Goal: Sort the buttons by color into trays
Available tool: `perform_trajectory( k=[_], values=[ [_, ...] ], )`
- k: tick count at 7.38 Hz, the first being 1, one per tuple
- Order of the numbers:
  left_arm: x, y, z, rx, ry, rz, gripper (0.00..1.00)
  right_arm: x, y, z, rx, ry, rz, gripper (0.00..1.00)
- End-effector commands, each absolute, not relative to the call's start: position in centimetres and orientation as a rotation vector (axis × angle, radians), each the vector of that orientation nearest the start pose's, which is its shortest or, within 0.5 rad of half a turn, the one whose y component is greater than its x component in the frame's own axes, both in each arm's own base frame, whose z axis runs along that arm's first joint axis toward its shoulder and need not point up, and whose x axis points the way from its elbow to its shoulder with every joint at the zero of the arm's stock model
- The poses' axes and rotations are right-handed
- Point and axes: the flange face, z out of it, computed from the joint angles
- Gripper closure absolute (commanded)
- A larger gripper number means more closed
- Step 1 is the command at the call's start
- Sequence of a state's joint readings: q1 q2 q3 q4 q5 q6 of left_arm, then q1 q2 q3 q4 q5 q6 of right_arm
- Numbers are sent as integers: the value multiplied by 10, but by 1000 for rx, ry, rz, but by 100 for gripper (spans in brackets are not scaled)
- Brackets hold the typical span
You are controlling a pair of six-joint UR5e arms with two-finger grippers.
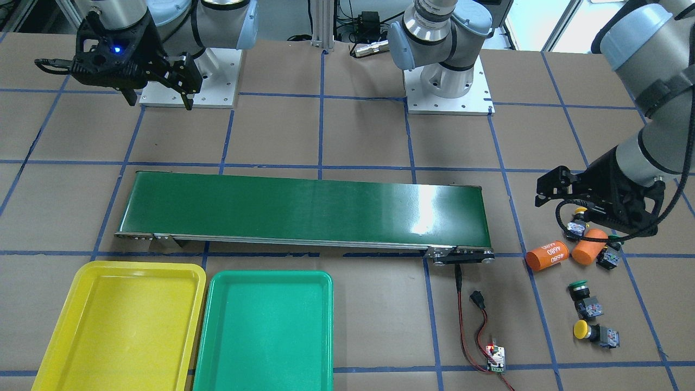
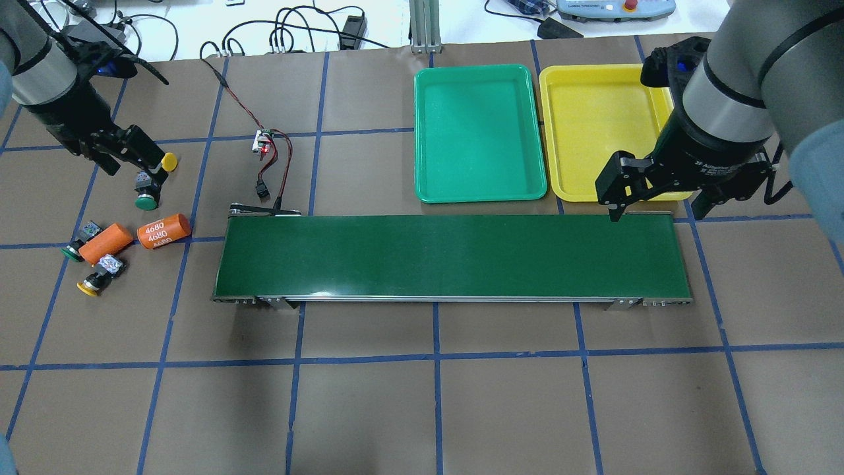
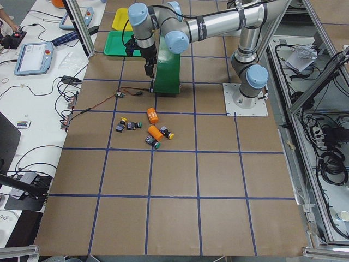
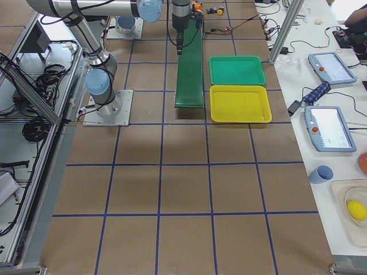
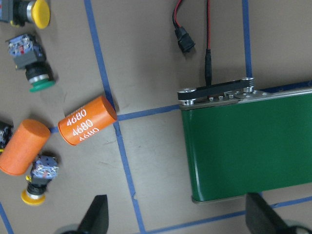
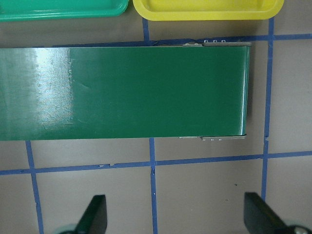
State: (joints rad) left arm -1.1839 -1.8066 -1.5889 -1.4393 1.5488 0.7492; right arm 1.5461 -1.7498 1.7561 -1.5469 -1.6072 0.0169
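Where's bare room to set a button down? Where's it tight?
Free: the yellow tray and green tray hold nothing; the belt top is bare. Crowded: the table past the belt's wired end, where four buttons and two orange cylinders bunch by the left gripper.

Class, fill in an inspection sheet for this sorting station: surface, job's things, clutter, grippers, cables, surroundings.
Surface: table papered brown, blue tape grid.
Job's things: yellow buttons, green buttons, two each, loose at the left arm's end; yellow tray and green tray both empty.
Clutter: two orange cylinders among the buttons; conveyor belt mid-table.
Grippers: left gripper open, empty, above the buttons; right gripper open, empty, above the belt's end.
Cables: red-black wire from belt to small board.
Surroundings: teach pendants on side bench.
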Motion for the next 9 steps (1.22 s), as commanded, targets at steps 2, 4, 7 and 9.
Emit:
perform_trajectory(
  k=[2,4,7,9],
  values=[
    [147,-573,276,1226,3059,59,0,115,-421,472,60,3184,59,0],
    [158,-592,237,1623,2808,-29,0,117,-421,470,67,3174,69,0],
    [155,-573,196,1730,2810,11,0,117,-426,466,42,3177,74,0],
    [165,-578,189,1708,2778,-21,54,117,-426,465,43,3169,74,0]
  ],
)
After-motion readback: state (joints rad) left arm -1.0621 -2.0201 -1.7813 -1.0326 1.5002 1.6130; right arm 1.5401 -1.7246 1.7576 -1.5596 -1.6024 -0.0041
